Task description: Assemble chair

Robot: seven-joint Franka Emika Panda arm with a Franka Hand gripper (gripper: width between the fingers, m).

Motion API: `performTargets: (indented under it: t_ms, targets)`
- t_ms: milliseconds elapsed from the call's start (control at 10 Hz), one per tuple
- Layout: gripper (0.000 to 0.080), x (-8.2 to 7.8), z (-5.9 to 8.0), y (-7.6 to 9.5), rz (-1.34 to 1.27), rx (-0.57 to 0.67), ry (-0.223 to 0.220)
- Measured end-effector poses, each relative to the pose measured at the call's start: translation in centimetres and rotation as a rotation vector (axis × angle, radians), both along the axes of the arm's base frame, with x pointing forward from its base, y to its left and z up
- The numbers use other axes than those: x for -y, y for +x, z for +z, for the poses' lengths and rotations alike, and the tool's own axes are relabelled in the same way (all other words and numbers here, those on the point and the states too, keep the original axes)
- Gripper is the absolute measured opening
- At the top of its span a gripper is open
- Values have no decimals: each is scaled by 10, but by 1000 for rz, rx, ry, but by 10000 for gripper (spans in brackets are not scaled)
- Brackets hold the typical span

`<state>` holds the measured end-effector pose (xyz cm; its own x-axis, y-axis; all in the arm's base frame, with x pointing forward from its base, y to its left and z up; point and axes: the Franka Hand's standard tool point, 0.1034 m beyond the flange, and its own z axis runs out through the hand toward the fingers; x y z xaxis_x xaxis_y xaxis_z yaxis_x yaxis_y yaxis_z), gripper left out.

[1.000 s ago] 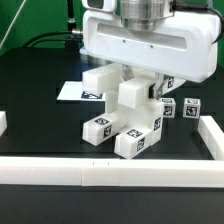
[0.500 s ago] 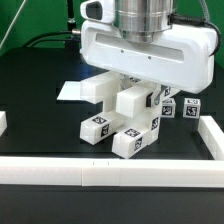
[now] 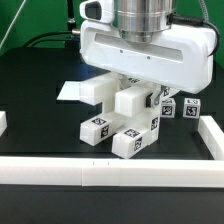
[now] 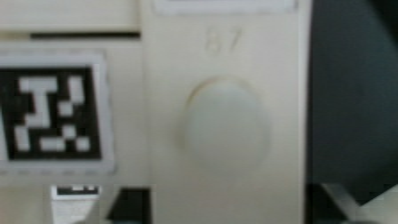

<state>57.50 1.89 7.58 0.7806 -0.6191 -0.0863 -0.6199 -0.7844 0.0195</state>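
The chair parts [image 3: 128, 118] stand stacked at mid-table: white blocks with black-and-white tags, two low tagged blocks in front [image 3: 97, 127] and an upright block [image 3: 131, 100] under my hand. My gripper [image 3: 135, 85] is low over the stack, its fingertips down among the blocks. In the wrist view a white part with an oval dimple [image 4: 222, 120] and a tag [image 4: 48, 105] fills the frame. My gripper [image 4: 222, 200] straddles that part and is open.
Two tagged cube-ended pegs [image 3: 168, 105] [image 3: 190, 108] lie at the exterior view's right of the stack. The marker board [image 3: 68, 92] lies behind at the left. White border rails run along the front [image 3: 110, 172], right [image 3: 212, 135] and left [image 3: 3, 122].
The hand has come down a little onto the stack since one second ago. Nothing has visibly moved in the last half second.
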Motion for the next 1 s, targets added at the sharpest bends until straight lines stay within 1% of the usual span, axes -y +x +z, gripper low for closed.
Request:
performTargets:
  t_ms: [200, 600, 700, 800, 1000]
  targets:
    - [622, 3, 0, 0, 3, 1, 0]
    - [648, 10, 3, 3, 17, 6, 1]
    - [648, 10, 7, 4, 8, 7, 3]
    - [648, 10, 15, 4, 22, 0, 11]
    - [648, 20, 31, 11, 195, 25, 34]
